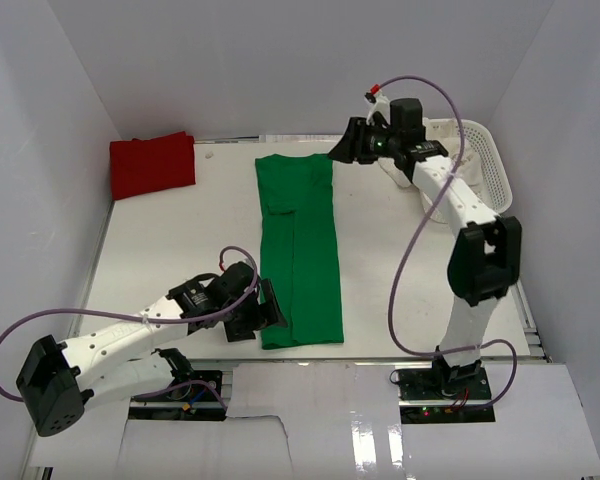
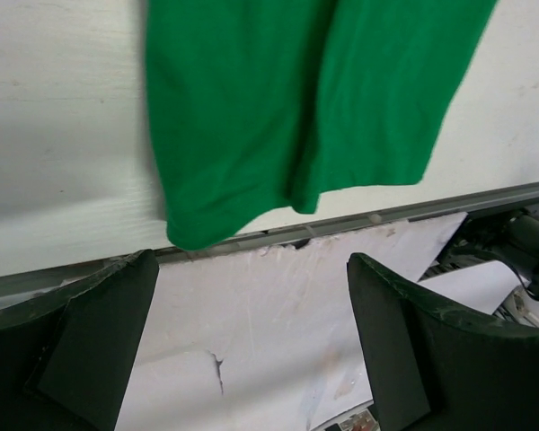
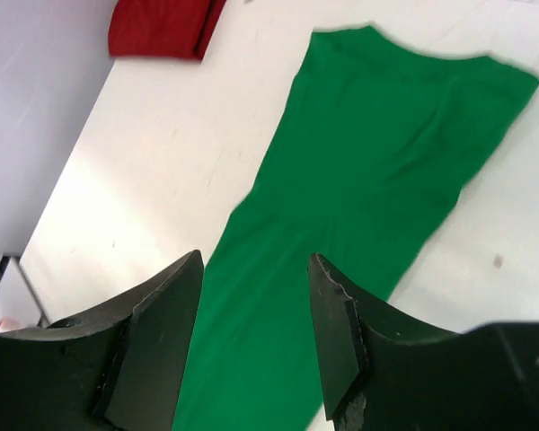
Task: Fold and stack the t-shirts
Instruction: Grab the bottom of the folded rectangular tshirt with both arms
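A bright green t-shirt (image 1: 298,250) lies flat on the table as a long narrow strip, sides folded in. Its near hem (image 2: 287,108) fills the top of the left wrist view. A folded red t-shirt (image 1: 152,164) rests at the far left corner, also the red t-shirt (image 3: 162,27) in the right wrist view. My left gripper (image 1: 270,312) is low at the green shirt's near left corner, open and empty. My right gripper (image 1: 346,146) hovers at the shirt's far right corner, open, above the green cloth (image 3: 377,180).
A white mesh basket (image 1: 485,165) stands at the far right behind the right arm. The table's metal front edge (image 2: 341,229) runs just below the green hem. White walls close in the left, back and right sides.
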Tool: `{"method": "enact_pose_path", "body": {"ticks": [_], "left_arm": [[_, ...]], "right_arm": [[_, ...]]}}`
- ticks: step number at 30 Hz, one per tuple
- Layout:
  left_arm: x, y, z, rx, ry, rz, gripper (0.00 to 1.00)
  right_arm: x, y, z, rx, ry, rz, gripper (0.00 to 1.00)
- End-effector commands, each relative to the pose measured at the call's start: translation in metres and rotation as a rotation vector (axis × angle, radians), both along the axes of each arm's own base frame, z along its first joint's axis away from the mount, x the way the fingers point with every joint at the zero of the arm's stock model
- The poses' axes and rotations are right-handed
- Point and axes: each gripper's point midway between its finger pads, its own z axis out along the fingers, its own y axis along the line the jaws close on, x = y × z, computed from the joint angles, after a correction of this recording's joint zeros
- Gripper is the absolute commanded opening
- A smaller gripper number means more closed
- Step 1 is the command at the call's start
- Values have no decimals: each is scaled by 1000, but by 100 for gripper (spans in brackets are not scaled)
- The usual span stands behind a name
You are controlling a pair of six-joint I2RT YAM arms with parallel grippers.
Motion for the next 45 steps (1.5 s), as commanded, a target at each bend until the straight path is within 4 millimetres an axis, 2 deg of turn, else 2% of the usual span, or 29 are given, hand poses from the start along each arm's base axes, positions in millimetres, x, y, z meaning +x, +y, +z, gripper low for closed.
{"method": "enact_pose_path", "body": {"ticks": [1,2,3,4,5,6,7,8,9,10,13,14,16,23,24,31,36,40,45], "left_arm": [[4,-3,-2,-37,-25,7,98],[3,0,-6,-27,-25,9,98],[5,1,-4,-37,-41,14,98],[6,4,-9,-32,-51,28,98],[9,3,-5,-48,-66,35,98],[6,8,-13,-44,-61,40,98],[8,5,-9,-92,-66,42,98],[7,4,-9,-118,-60,34,98],[4,6,-16,-129,-45,31,98],[6,5,-12,-162,-55,26,98],[8,7,-13,-177,-75,22,98],[9,6,-12,-184,-84,12,98],[11,7,-13,-185,-93,-3,98],[13,4,-26,-250,-101,-24,98],[13,2,-26,-269,-105,-30,98],[6,5,-41,-259,-64,-32,98],[3,5,-47,-258,-46,-39,98],[-4,5,-52,-255,-15,-55,98],[-12,15,-60,-197,42,-30,98]], "right_arm": [[-54,-19,-38,-86,105,23,57],[-67,-22,-47,-93,133,30,57],[-83,-28,-45,-95,134,26,56],[-109,-34,-65,-107,186,30,56],[-120,-37,-86,-122,236,33,55],[-133,-39,-83,-115,231,37,54],[-155,-42,-105,-125,294,45,54],[-166,-44,-111,-124,312,48,54],[-177,-44,-109,-118,306,57,54],[-195,-48,-125,-124,353,66,55],[-219,-51,-130,-112,374,78,56],[-233,-53,-141,-110,410,85,56],[-246,-53,-142,-94,413,98,56],[-302,-58,-170,-55,499,129,55],[-314,-59,-177,-50,520,129,55],[-355,-61,-194,9,578,131,53],[-375,-56,-203,25,617,154,53],[-380,-47,-208,41,622,163,53],[-384,-39,-210,46,640,173,53]]}}
